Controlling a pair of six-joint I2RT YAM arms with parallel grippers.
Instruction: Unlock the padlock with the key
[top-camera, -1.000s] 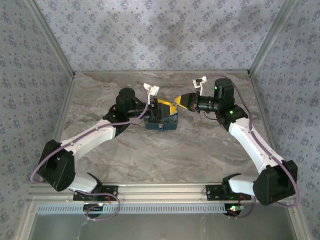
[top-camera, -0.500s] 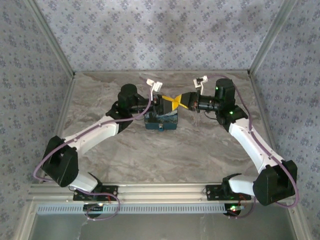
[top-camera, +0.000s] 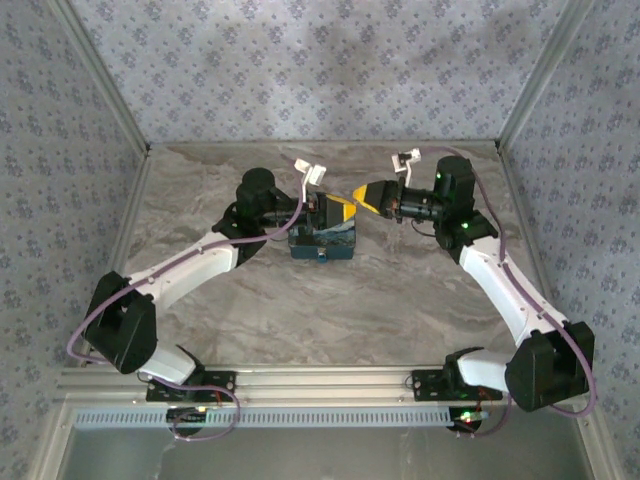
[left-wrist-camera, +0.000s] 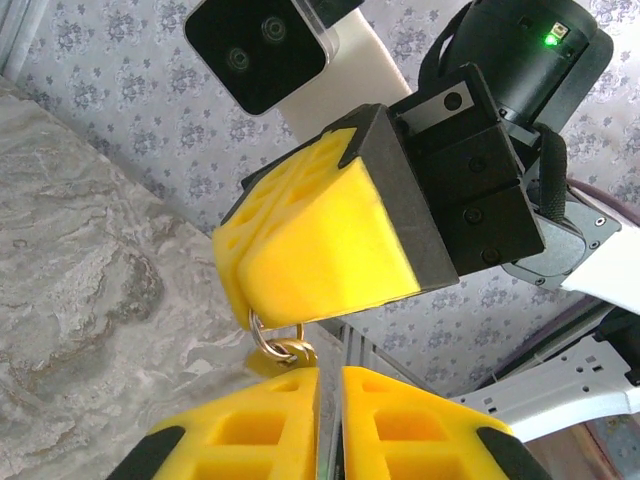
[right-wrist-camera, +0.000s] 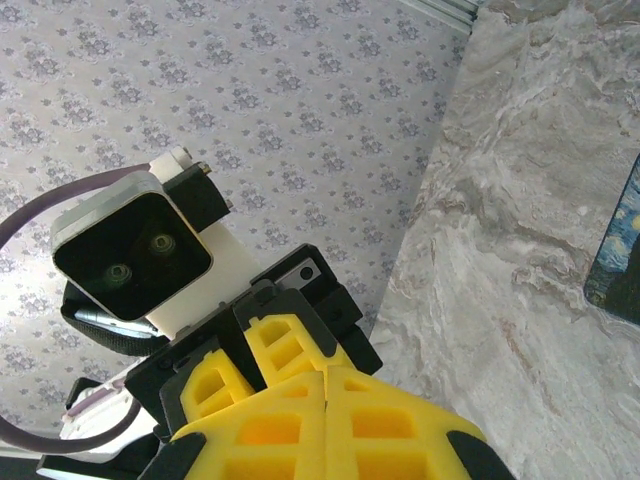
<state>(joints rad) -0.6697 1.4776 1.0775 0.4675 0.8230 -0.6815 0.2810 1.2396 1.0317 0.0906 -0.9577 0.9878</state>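
Both hands meet in the air toward 12 o'clock of the table (top-camera: 330, 310). Right hand (left-wrist-camera: 245, 285): fully closed, pinching the key ring (left-wrist-camera: 266, 336) at its tips. Left hand (left-wrist-camera: 328, 372): closed to a slit on nothing, beside a brass piece (left-wrist-camera: 290, 354) at 6 o'clock of the ring; key or padlock, cannot tell. Risk: opposed pulling could twist the piece free and drop it, since both holds look shallow.
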